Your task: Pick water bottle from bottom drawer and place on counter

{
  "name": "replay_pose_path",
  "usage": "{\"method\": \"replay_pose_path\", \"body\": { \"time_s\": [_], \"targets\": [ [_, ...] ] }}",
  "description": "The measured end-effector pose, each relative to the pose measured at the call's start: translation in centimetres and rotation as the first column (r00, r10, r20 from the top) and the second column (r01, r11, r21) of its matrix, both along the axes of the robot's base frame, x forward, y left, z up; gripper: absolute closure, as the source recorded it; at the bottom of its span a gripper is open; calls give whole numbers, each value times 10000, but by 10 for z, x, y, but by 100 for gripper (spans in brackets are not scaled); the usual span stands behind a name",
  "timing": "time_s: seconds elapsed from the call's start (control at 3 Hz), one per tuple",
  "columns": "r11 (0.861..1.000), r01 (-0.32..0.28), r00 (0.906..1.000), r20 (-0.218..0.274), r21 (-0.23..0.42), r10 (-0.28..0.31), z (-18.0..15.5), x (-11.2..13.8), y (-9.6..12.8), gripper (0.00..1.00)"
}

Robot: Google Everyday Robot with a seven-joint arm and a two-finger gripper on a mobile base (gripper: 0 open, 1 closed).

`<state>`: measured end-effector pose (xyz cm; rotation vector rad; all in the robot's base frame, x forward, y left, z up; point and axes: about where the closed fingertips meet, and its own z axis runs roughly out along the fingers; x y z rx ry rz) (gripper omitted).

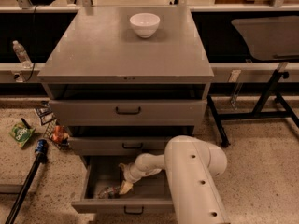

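Observation:
The bottom drawer [122,204] is pulled open below two closed grey drawers. The water bottle [107,192] lies on its side in the drawer's front left part, its dark label band just visible. My white arm reaches down into the drawer from the right. My gripper [125,186] is low inside the drawer, right beside the bottle's right end; I cannot tell whether they touch. The grey counter [107,50] forms the cabinet's top.
A white bowl [144,24] stands at the back of the counter. Another clear bottle [21,53] stands on the pale ledge to the left. Snack bags [21,134] and a blue-tipped pole [39,148] lie on the floor at left. A dark-framed table [271,36] stands at right.

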<state>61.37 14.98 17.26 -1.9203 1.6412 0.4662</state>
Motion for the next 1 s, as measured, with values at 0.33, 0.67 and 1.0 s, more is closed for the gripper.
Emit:
{"method": "replay_pose_path", "body": {
  "time_s": [0.33, 0.67, 1.0],
  "targets": [
    [9989, -293, 9995, -99, -369, 290, -10, -4, 2, 18],
    [9972, -508, 9985, -249, -548, 495, -18, -10, 6, 17],
    [9960, -652, 9971, -438, -605, 626, -28, -15, 11, 18]
  ]
}}
